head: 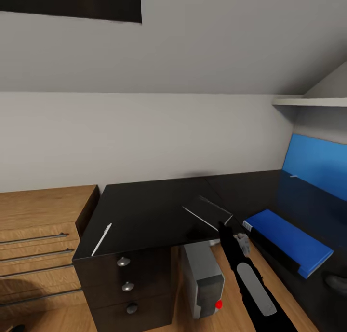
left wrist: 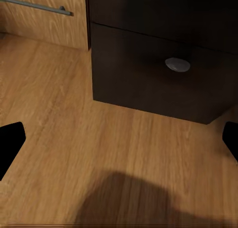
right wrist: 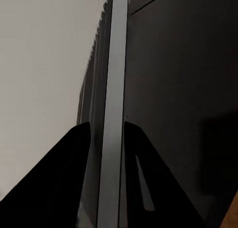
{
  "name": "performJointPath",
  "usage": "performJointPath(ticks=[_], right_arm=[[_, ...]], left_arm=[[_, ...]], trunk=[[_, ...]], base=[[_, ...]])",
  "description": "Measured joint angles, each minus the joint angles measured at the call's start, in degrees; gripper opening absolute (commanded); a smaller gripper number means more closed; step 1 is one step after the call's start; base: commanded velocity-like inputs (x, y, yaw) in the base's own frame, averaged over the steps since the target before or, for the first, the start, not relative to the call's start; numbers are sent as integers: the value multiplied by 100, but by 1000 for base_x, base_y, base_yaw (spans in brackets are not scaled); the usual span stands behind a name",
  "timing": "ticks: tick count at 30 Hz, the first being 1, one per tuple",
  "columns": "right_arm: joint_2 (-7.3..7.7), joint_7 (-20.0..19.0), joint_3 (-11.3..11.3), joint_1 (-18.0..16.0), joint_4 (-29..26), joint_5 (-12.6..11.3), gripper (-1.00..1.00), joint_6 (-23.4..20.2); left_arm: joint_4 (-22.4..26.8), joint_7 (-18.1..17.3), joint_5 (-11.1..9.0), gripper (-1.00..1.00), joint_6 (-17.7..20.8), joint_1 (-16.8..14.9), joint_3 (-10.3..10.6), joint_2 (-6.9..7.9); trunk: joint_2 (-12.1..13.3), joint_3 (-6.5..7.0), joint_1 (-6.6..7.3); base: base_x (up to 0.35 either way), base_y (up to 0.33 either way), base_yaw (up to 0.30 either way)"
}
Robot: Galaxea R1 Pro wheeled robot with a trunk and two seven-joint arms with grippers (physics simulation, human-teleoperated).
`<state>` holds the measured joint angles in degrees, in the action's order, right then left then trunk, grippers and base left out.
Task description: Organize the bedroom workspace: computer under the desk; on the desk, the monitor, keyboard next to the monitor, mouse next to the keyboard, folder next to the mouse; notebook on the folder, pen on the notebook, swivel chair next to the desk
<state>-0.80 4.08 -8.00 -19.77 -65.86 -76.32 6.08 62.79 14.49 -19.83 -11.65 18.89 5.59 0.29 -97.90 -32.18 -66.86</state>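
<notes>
My right gripper [head: 225, 227] is shut on a thin black keyboard [head: 205, 215] with a grey edge, held over the front corner of the black desk [head: 144, 211]. In the right wrist view the keyboard [right wrist: 111, 114] runs edge-on between the two dark fingers [right wrist: 74, 158]. A white pen [head: 102, 239] lies on the desk's left end. The grey computer tower [head: 202, 276] stands on the floor under the desk. A flat blue folder or notebook [head: 289, 239] lies on the desk's right wing, below a blue wall panel [head: 318, 165]. My left gripper [left wrist: 119, 143] hangs open over the wooden floor.
A wooden dresser [head: 38, 235] stands against the desk's left side. The desk's black drawer unit [head: 125, 288] has round knobs [left wrist: 177, 64]. A white shelf [head: 308, 101] juts out at the upper right. A dark rounded shape [head: 336, 281] sits at the right edge.
</notes>
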Motion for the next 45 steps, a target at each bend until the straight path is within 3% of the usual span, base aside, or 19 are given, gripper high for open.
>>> performJointPath(ticks=[4,6,8,11,14,16,22,45], right_arm=[[85,62,87,436,-813,6,-100,2],[189,481,504,652,-1367,13,-100,-22],[206,674,666,681,-1497,-9,-100,-16],[230,1067,1343,719,-1896,7,-100,-34],[234,1167,1886,728,-2024,-5,-100,-44],[230,1193,2052,729,-2044,-20,-100,-48],[219,1241,2205,731,-2058,-37,-100,-51],[236,1278,2279,744,-2156,-12,-100,-57]], left_arm=[[-117,-1,-3,100,7,1,2,5],[-160,-2,-4,100,7,0,2,3],[-168,-1,-4,100,2,0,0,3],[-262,-3,-4,100,-12,1,-8,8],[-328,-8,-4,100,-16,1,-7,6],[-349,-9,-4,100,-17,1,-7,8],[-369,-5,-2,100,-4,-1,-6,10],[-369,7,3,100,-34,1,-5,3]], trunk=[[160,72,88],[162,72,89],[162,72,88],[162,73,89],[162,72,88],[162,72,88],[162,72,88],[162,72,89]], base=[[0,0,0],[0,0,0],[0,0,0],[0,0,0],[0,-10,0],[0,-109,0],[0,-229,-63],[0,-20,-32]])
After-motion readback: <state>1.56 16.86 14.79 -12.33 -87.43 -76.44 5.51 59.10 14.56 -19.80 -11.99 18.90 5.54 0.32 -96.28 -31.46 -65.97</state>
